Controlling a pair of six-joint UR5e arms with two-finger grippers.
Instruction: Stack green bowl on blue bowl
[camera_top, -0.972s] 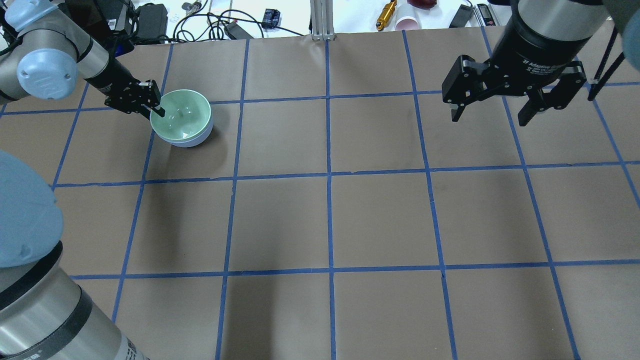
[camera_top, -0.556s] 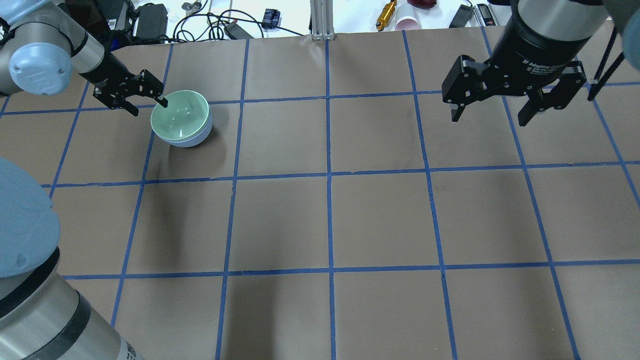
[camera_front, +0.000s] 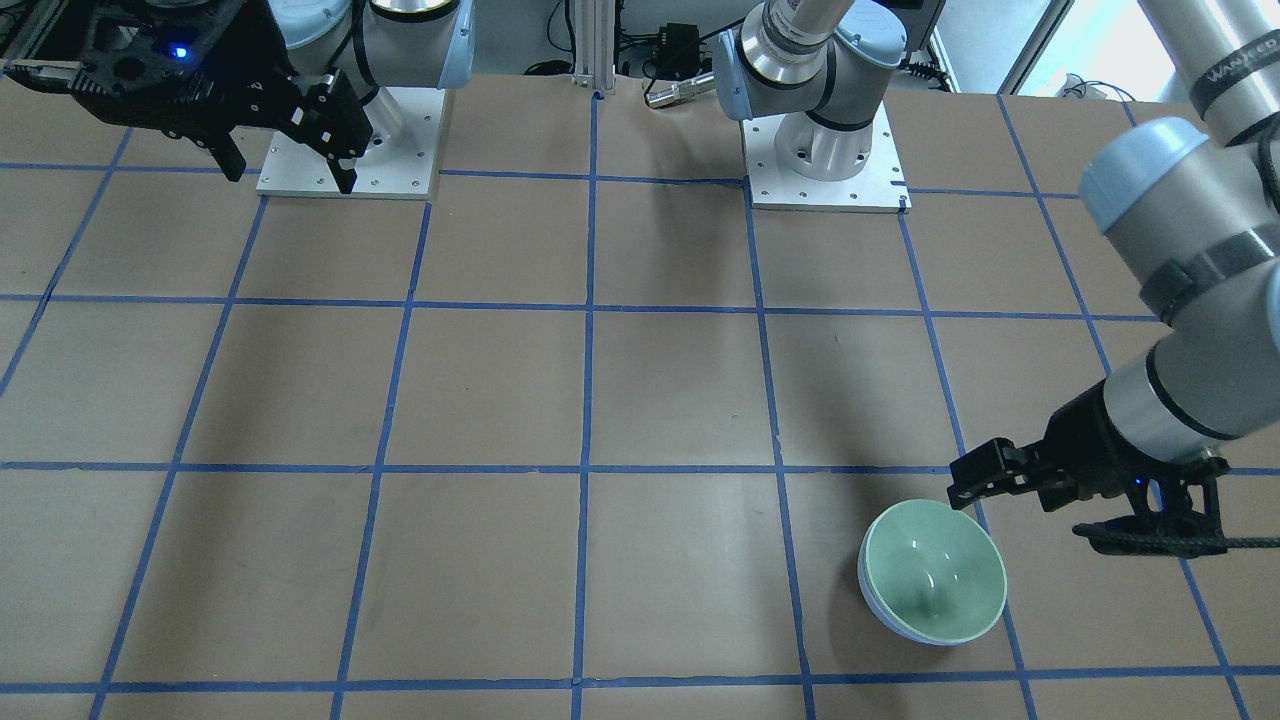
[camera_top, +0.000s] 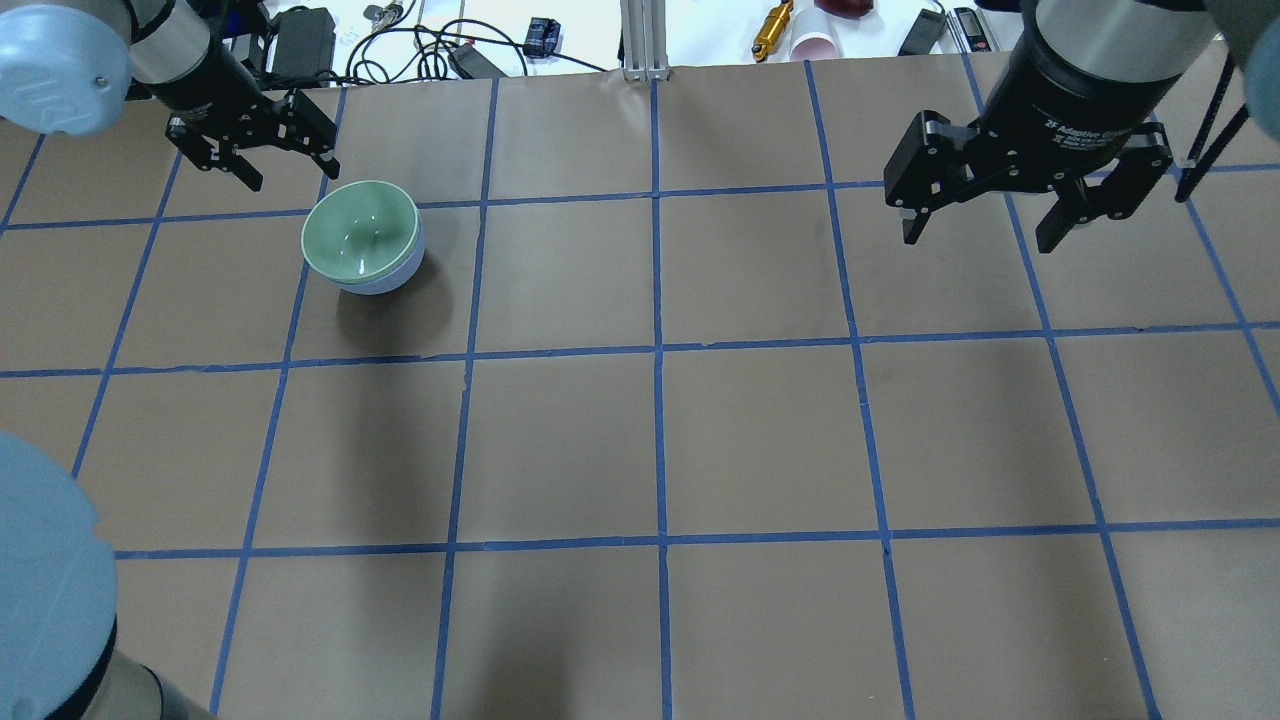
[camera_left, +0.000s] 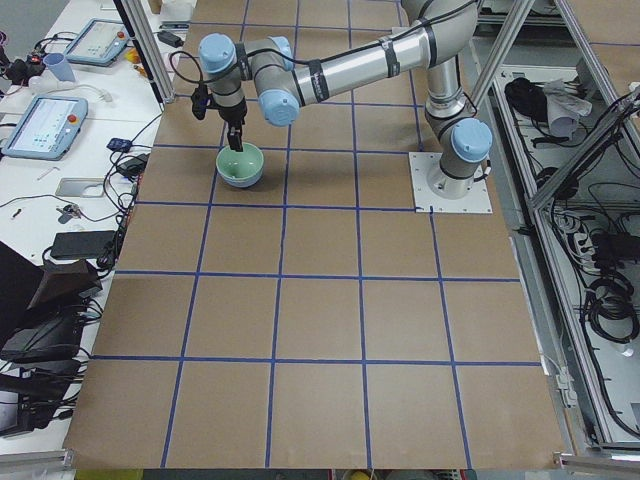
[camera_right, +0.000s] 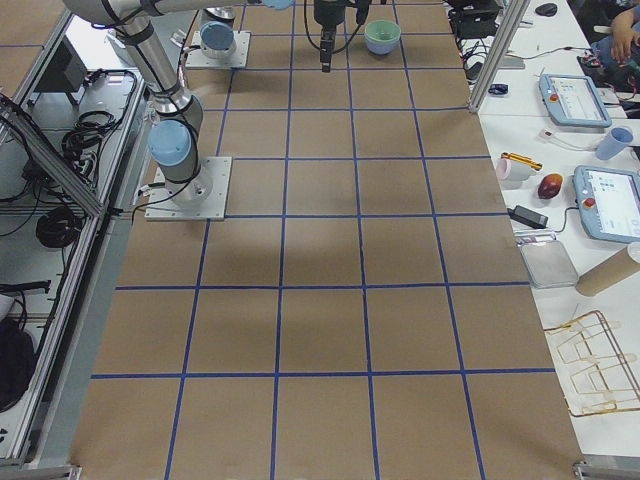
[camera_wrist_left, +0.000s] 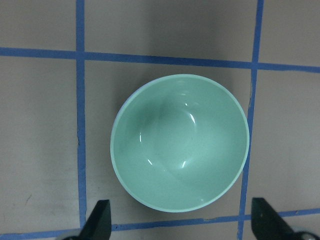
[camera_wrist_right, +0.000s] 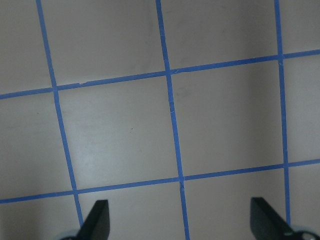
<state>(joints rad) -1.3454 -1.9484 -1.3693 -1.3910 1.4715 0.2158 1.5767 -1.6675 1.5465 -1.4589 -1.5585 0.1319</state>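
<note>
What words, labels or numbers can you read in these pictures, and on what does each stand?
"2F Adaptive": on the black body of the right claw; the rest is too small.
"WAN...": on a black band of the left arm; the remainder is blurred.
The tablet screens: too small to read.
The green bowl and the blue bowl: no text.

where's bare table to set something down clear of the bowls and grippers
Crowded only far left: green bowl nested in blue bowl, open left gripper just beyond. Bare table: the middle squares from there to the right gripper, and all near rows.
</note>
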